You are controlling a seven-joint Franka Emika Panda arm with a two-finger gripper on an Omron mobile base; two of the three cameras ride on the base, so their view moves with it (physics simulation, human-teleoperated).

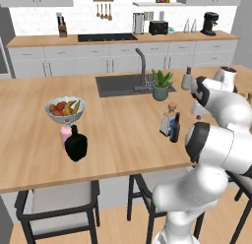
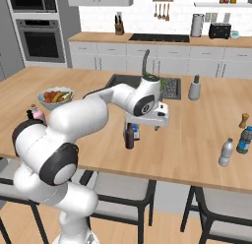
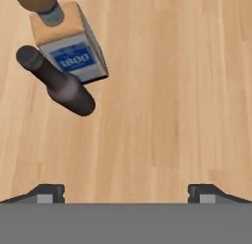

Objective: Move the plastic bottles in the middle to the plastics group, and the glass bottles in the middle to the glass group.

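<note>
Hand [image 3: 126, 191] spread wide, empty, above bare wooden surface [image 3: 172, 90]. Slim dark brown glass bottle [image 3: 56, 80] at 10 o'clock, touching squarish clear blue-labelled bottle [image 3: 74, 53]. Rigid, slick, breakable (probably top-heavy): grip the body.

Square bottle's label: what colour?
Blue, on the square bottle; clearest in the hand view.

My arm [image 2: 83, 117] is glossy white with round thick segments and dark joint rings; my tool [image 3: 126, 191] has two small dark fingertips.
</note>
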